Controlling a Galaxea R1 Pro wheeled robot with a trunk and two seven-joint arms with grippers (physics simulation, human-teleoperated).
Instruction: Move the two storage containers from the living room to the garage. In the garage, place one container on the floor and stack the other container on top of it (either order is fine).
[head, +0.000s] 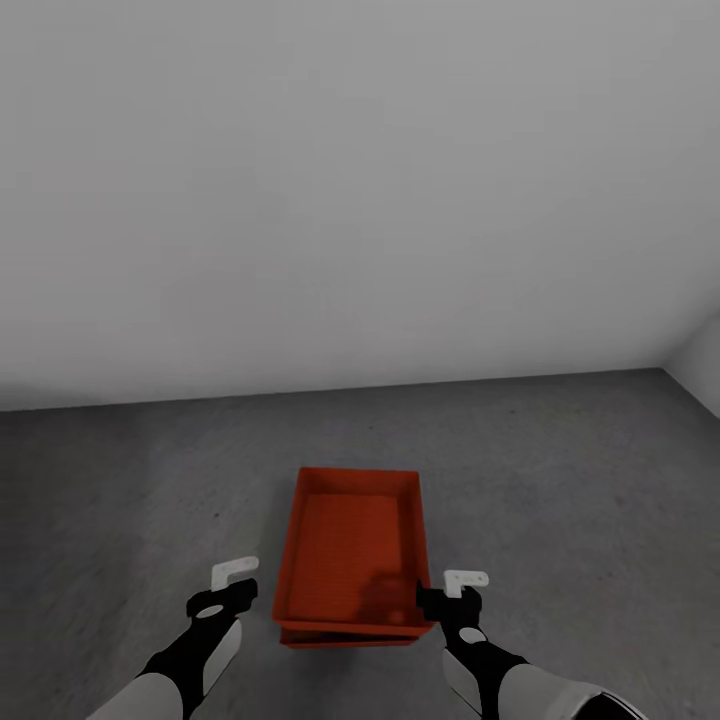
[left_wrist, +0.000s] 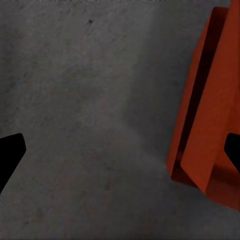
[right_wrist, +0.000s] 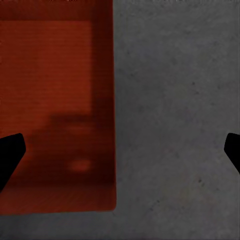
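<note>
1. My left arm reaches forward and down at the lower left of the head view, black forearm with a white shell, and the left gripper (head: 236, 580) hangs above the grey floor (head: 560, 470), just to the left of the stacked bins and clear of them.
2. In the left wrist view its two dark fingertips (left_wrist: 10, 152) sit at opposite edges of the picture with concrete and, towards the right one, the edges of the stacked bins between them, so those jaws stand wide apart and hold nothing.
3. My right arm mirrors it at the lower right of the head view; the right gripper (head: 447, 590) is over the near right corner of the upper storage container (head: 350, 545).
4. The right wrist view shows its fingertips (right_wrist: 10, 155) far apart, one over the bin's red bottom, the other over the floor, with the bin's wall between them. I cannot tell whether a finger touches the wall; the jaws are spread, not clamped.
5. The upper container sits nested on the lower storage container (head: 350, 638), whose rim peeks out along the near edge; the left wrist view shows both (left_wrist: 210, 125).
6. The stack rests on the garage floor, short of the plain white-grey wall (head: 360, 190).
7. I read no label, brand or writing anywhere.
</note>
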